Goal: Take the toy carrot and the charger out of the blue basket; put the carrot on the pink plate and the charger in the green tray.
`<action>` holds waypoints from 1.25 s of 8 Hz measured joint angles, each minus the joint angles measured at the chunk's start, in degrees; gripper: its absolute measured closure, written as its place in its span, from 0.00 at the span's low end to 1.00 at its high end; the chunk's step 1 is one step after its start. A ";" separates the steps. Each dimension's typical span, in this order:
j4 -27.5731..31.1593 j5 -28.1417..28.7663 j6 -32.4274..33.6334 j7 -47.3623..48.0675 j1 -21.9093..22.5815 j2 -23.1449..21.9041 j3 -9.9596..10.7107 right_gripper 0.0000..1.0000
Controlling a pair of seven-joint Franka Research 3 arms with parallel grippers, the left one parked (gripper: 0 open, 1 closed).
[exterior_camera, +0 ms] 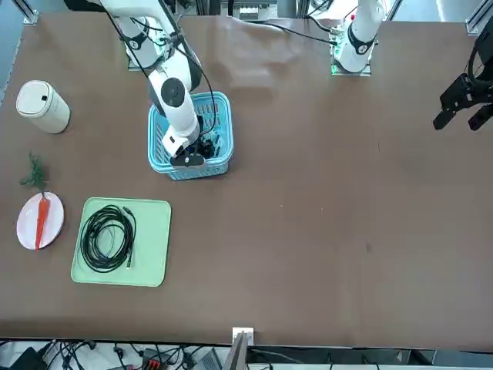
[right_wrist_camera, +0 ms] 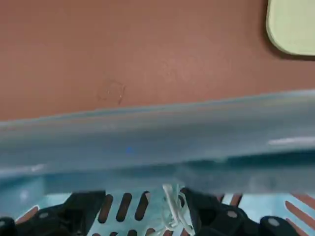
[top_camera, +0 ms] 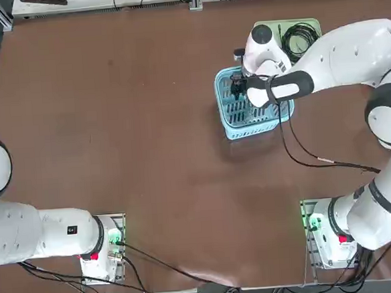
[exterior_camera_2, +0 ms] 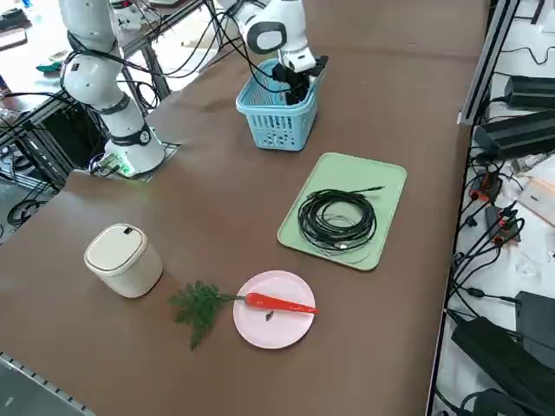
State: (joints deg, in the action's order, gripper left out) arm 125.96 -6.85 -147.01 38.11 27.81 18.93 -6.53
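Observation:
My right gripper (right_wrist_camera: 147,216) is lowered inside the blue basket (right_wrist_camera: 147,142), open, its fingers apart over the slatted floor. A thin white cable of the charger (right_wrist_camera: 170,202) lies between the fingers; the plug block is hidden. From above, the gripper (top_camera: 237,86) sits in the basket's (top_camera: 228,114) far left part. The toy carrot (exterior_camera: 40,220) lies on the pink plate (exterior_camera: 52,225), its leafy tuft hanging over the rim. Beside the plate is the green tray (exterior_camera: 154,247), which holds a black coiled cable (exterior_camera: 108,237).
A white cylinder-shaped bin (exterior_camera: 42,106) stands on the table near the plate. The green tray (top_camera: 268,29) lies just beyond the basket, partly under my right arm. The parked left arm stays at the near left.

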 joint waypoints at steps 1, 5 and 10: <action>0.17 0.00 -0.03 0.00 0.00 0.10 0.08 0.00; 0.43 -1.17 -0.10 0.00 0.00 0.32 0.26 0.04; 0.67 -1.29 -0.31 0.00 0.00 0.33 0.50 0.30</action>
State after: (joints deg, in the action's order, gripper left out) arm 126.63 -8.14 -147.32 38.11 27.81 19.26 -6.03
